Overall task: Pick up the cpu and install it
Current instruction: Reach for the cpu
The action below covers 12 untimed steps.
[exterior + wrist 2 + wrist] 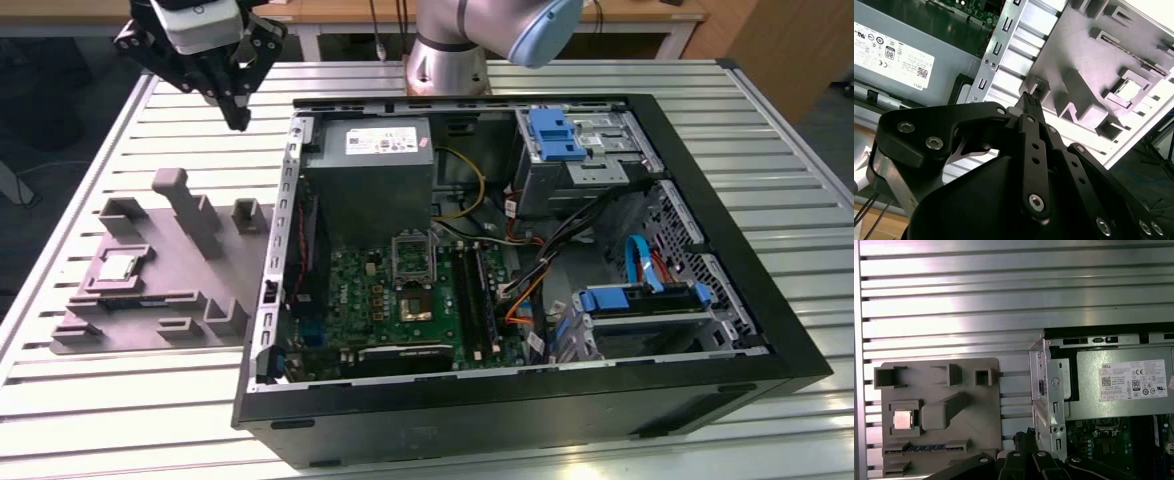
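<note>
Now, cpu point(118, 266): seated in a square recess of the grey fixture plate point(180, 300), so it lies flat and reachable, outside the open computer case point(534, 410).
Gripper point(242, 120): fingers pinched together, empty, hanging over the table near the case's power-supply end, well apart from the cpu.
Socket point(411, 303): frame lifted, apparently ready.
Surface: slatted aluminium table point(120, 410).
Room: wooden furniture point(787, 45) behind.

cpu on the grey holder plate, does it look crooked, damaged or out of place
Nothing stands out. The small square silvery cpu lies flat and square in its recess on the grey plastic holder plate, beside the open black computer case. The black tool hangs clear of it.
</note>
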Each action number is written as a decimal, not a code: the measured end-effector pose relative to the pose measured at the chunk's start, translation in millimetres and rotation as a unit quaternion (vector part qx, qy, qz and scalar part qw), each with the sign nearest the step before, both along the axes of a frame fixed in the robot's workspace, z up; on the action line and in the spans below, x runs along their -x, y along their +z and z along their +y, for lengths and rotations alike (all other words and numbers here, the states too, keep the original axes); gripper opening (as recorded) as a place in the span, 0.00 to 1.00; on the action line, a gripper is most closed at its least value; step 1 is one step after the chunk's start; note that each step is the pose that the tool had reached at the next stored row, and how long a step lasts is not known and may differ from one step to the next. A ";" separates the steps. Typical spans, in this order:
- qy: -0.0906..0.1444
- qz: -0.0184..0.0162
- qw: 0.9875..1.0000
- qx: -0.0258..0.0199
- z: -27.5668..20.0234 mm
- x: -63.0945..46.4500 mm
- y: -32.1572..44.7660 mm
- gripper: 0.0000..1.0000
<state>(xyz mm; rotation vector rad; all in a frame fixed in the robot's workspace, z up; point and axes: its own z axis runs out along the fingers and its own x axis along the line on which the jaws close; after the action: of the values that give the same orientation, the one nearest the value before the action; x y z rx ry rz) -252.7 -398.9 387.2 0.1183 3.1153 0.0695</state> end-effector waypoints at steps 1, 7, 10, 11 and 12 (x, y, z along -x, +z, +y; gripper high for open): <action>0.000 0.000 1.000 0.000 0.0 0.1 0.0 0.11; 0.000 0.001 1.000 0.000 0.0 0.6 -0.3 0.11; 0.000 0.001 1.000 0.000 0.0 0.7 -0.3 0.11; 0.000 0.001 1.000 0.000 0.0 0.7 -0.3 0.11; 0.000 0.001 1.000 0.000 0.0 0.7 -0.3 0.11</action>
<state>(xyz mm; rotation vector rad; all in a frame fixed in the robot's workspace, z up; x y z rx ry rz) -253.4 -398.9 386.9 0.1183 3.1170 0.0694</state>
